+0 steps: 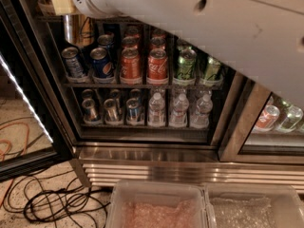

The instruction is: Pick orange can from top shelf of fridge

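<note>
Camera view looks into the open fridge (142,156), with the robot's thick white arm (213,27) crossing the top of the frame from the right. The gripper (61,3) sits at the arm's far end in the upper left corner, at the level of the top shelf (47,18). Only a cream-coloured edge of it shows, so I cannot tell whether it is open or closed.

Just under that end, at the left of the top shelf, a silver and golden-orange stretch of the orange can (77,30) is visible. Whether the gripper touches it cannot be told.

The rack below holds a row of soda cans: a Pepsi can (101,61), an orange-red soda can (129,64), a red Coca-Cola can (157,64) and green cans (185,64). The lowest rack carries small silver cans (111,110) on the left and water bottles (179,109) on the right.

Black cables (52,203) lie on the speckled floor at lower left. Two clear plastic bins (156,208) stand side by side in front of the ribbed steel base.
</note>
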Controlling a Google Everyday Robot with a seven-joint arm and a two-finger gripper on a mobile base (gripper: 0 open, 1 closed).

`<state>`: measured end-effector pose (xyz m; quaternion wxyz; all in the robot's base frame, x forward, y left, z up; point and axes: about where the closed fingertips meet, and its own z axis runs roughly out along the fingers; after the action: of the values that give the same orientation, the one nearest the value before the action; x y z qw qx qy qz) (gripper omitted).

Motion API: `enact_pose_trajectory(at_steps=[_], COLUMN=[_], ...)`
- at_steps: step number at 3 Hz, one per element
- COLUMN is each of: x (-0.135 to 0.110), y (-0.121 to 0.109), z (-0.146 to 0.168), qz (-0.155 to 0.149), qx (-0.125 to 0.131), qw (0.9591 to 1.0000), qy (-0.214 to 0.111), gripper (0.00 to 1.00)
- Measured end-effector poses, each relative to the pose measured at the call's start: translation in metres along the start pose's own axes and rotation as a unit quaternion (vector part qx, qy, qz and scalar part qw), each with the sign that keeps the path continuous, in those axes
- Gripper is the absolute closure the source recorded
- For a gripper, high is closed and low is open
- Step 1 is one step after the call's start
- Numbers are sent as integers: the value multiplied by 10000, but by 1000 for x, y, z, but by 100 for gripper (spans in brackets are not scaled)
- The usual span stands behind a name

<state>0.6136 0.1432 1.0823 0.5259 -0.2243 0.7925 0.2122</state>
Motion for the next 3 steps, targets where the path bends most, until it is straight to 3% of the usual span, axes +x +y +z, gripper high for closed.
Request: enact_pose_trajectory(at_steps=[1,2,3], x=[47,48,70], y=[10,11,9], z=[-19,-20,-31], qz=[606,634,967], qx=[155,156,75], qw=[9966,9964,9937], qy=[531,532,556], gripper=[100,100,100])
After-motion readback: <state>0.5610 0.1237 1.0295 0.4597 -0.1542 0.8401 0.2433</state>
